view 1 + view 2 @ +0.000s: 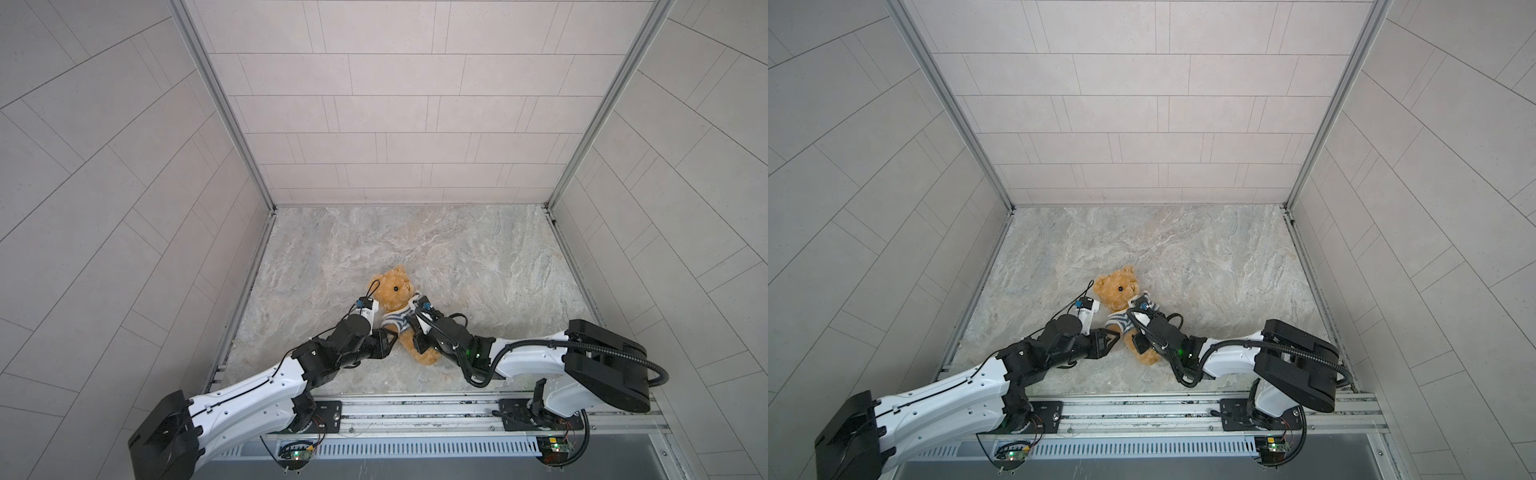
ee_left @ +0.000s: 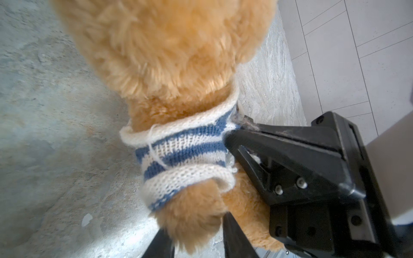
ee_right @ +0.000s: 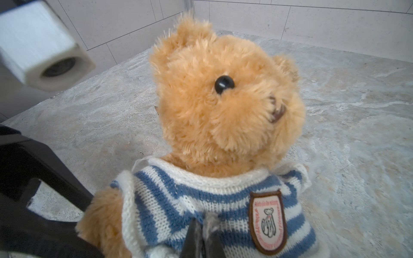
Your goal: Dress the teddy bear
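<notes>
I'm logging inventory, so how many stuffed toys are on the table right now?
1: the teddy bear lies on the marble table, between the left arm and the right arm, wearing a striped shirt. No other shows.

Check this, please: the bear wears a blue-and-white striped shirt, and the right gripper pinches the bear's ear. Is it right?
Not fully. The right gripper pinches the front of the shirt, beside the badge, not the ear; the right wrist view shows it. The bear does wear the blue-and-white striped shirt.
</notes>
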You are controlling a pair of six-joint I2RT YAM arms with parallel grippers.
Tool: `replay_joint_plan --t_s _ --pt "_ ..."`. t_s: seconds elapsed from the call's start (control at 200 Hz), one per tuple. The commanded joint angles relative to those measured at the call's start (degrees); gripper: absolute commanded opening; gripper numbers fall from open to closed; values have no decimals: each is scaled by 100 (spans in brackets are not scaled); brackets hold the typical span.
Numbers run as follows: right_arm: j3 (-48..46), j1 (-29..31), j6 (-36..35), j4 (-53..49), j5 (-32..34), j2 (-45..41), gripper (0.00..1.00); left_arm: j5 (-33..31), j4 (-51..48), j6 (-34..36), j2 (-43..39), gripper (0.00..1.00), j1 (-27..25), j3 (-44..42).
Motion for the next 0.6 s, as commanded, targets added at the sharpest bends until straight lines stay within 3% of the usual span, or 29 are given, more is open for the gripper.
replay_joint_plan --t_s 0.0,0.285,0.596 --pt "-18 97 126 -36 77 34 0 -241 70 -55 50 41 -28 115" --pt "-234 114 146 -117 314 -264 0 -565 -118 -39 -76 0 -27 -167" --pt "-395 115 60 -619 786 -664 1 -669 -391 480 -461 0 -18 -321"
